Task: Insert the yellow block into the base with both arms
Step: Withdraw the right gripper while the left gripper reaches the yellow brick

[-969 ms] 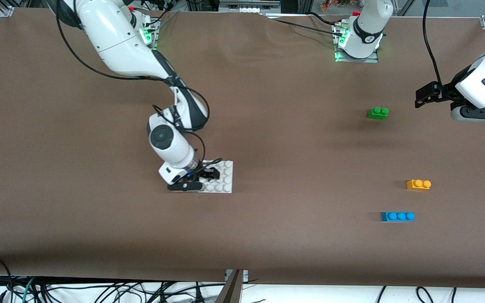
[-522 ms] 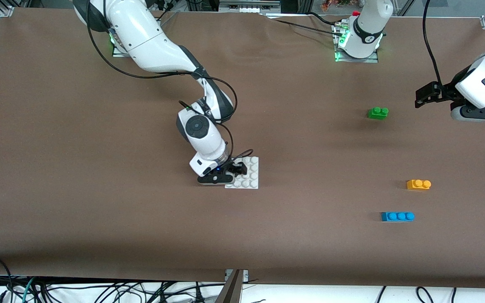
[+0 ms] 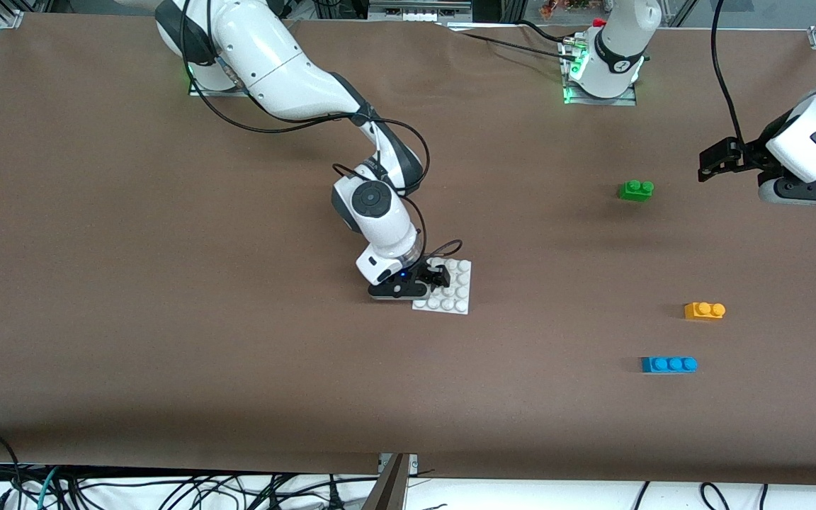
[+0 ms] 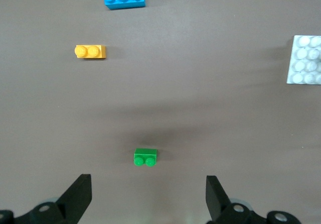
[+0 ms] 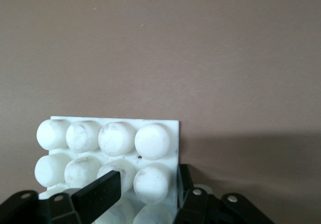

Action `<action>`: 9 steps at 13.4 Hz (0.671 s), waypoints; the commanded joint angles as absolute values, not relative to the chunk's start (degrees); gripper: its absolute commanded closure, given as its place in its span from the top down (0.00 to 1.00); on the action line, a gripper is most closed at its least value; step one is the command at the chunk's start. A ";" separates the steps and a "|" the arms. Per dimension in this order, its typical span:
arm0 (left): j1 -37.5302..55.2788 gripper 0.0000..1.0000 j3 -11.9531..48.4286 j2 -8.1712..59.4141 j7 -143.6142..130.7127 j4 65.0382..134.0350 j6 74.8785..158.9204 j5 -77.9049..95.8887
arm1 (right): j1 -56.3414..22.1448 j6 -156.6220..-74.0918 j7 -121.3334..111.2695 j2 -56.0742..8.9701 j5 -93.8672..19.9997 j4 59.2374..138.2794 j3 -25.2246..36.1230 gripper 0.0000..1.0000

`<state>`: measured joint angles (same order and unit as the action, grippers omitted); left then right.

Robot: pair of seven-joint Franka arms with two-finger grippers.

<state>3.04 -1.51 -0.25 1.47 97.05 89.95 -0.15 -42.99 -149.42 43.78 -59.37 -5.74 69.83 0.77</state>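
Here your right gripper (image 3: 435, 278) is clamped on the white plate's (image 3: 456, 292) edge at mid-table, moving it across the table. Your left gripper (image 4: 145, 200), fingers apart, waits over the green brick (image 3: 636, 190); the yellow block (image 3: 704, 310) lies nearer the camera.

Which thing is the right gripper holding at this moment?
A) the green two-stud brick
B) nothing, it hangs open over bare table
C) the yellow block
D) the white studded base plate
D. The right gripper has its fingers closed on the edge of the white studded base plate, as the right wrist view shows close up; the yellow block and the green two-stud brick lie untouched toward the left arm's end of the table.
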 commanded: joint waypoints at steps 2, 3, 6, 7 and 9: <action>3.16 1.00 -1.49 0.18 1.32 95.80 88.95 0.44 | -46.58 -152.49 47.02 -66.70 -6.07 63.38 0.18 0.54; 3.16 1.00 -1.49 0.18 1.32 95.80 89.03 0.44 | -47.28 -152.93 46.85 -67.06 -6.06 62.67 0.18 0.54; 3.08 1.00 -1.76 0.26 1.41 95.80 89.03 0.44 | -47.55 -153.10 44.48 -67.06 -5.01 62.49 0.26 0.56; 3.08 1.00 -1.76 0.26 1.32 95.80 89.03 0.35 | -47.55 -153.71 44.30 -66.97 -5.01 62.49 0.18 0.56; 3.08 1.00 -1.67 0.26 1.32 95.80 89.03 0.44 | -47.37 -154.33 43.95 -66.71 -5.01 62.58 0.18 0.56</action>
